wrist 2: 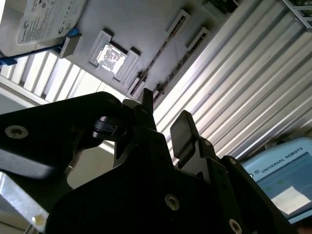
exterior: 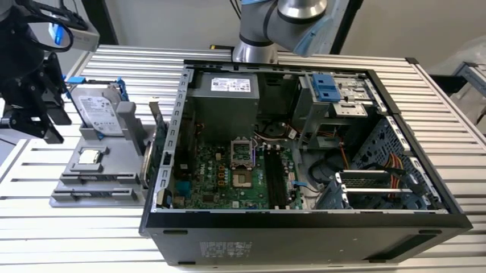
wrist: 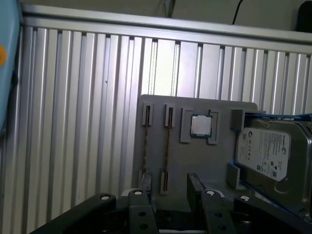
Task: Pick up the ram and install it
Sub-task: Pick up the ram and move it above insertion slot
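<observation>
Approach on the pick: gripper point(wrist: 168, 195) hovers above the gray parts holder point(wrist: 219, 165), jaws parted, both fingers point(wrist 2: 183, 127) bare, nothing between them. Ram point(wrist: 166, 151) not yet lifted. It stands on edge in a slot of the holder, with a 2nd stick point(wrist: 146, 146) in the slot just beside it, and the processor chip point(wrist: 201, 125) and hard drive point(wrist: 273, 151) further along.

In the first wrist view the ram lines up roughly with the gap between the jaws, apart from them, no contact. My read: step 1 of 2, the grasp. It calls for bracketing that thin board squarely across its faces without catching the neighbour.

Over in the exterior view, the open computer case point(exterior: 304, 224) sits beside the holder, its black memory slots point(exterior: 275, 176) looking unfilled.
</observation>
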### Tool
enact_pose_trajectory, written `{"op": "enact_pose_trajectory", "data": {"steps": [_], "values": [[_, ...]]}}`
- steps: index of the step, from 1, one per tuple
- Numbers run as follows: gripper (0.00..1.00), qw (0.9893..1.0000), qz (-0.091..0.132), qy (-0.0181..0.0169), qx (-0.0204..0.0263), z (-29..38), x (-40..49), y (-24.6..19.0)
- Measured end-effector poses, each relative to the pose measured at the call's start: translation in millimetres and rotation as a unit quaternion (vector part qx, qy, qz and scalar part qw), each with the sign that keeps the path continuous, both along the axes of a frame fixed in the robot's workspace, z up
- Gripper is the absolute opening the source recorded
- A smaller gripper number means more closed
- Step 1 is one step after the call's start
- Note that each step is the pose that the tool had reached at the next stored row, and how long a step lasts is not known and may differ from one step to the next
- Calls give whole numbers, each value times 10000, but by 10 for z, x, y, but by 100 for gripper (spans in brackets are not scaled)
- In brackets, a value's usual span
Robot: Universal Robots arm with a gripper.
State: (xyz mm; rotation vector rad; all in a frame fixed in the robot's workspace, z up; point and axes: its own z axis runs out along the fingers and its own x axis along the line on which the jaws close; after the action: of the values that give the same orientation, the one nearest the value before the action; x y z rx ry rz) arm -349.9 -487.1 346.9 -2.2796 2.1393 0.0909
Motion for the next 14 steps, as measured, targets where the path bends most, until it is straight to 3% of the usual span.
{"op": "enact_pose_trajectory", "data": {"steps": [14], "values": [[100, 9998, -181, -15, 0, -111, -2, 3]]}}
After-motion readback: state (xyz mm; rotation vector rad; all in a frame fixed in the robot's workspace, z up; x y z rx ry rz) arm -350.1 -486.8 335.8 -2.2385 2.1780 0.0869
